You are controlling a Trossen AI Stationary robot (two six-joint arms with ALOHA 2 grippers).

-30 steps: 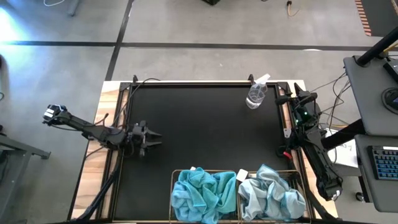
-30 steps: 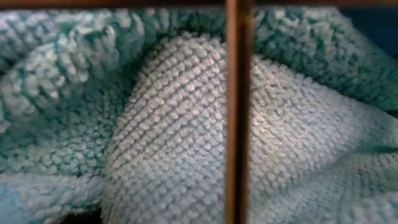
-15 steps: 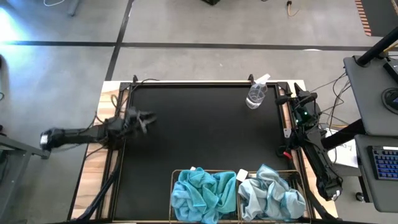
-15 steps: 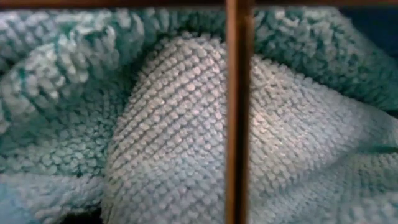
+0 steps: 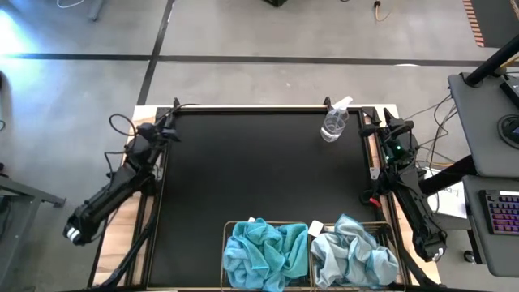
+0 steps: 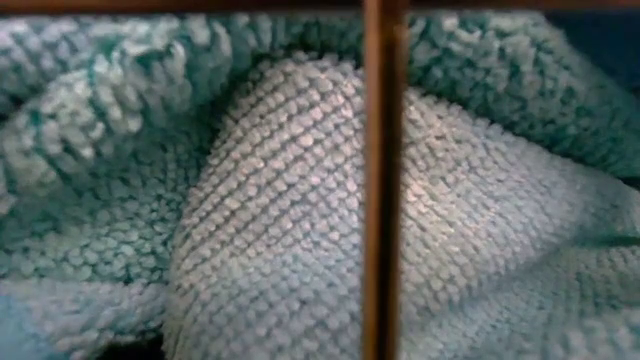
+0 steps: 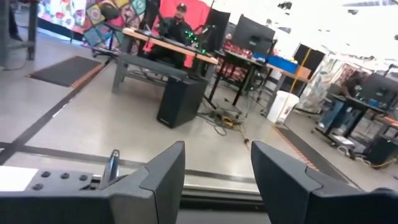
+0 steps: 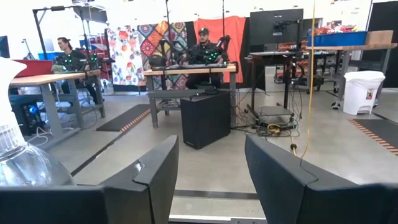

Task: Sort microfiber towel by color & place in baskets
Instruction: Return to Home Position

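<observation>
Bright turquoise towels [image 5: 263, 253] fill the left wire basket [image 5: 226, 235] at the table's near edge. Pale grey-blue towels [image 5: 353, 253] fill the right basket [image 5: 391, 237] beside it. The low view looks through a basket wire [image 6: 384, 180] straight onto heaped towels [image 6: 270, 210]. My left gripper [image 5: 166, 131] is open and empty at the table's far-left corner; its fingers [image 7: 163, 174] frame only the room. My right gripper [image 5: 384, 126] is open and empty at the far-right edge, far from the baskets.
A clear plastic spray bottle [image 5: 334, 122] lies near the far-right corner, just left of my right gripper, and shows at the edge of the right wrist view [image 8: 18, 158]. The black mat [image 5: 259, 170] between the arms is bare. People sit at desks in the room beyond.
My left arm has drawn back from the table's left-middle: its gripper has moved toward the far edge and the left edge, ending at the far-left corner, while the arm has swung round behind it. Towels, baskets and bottle have kept still.
</observation>
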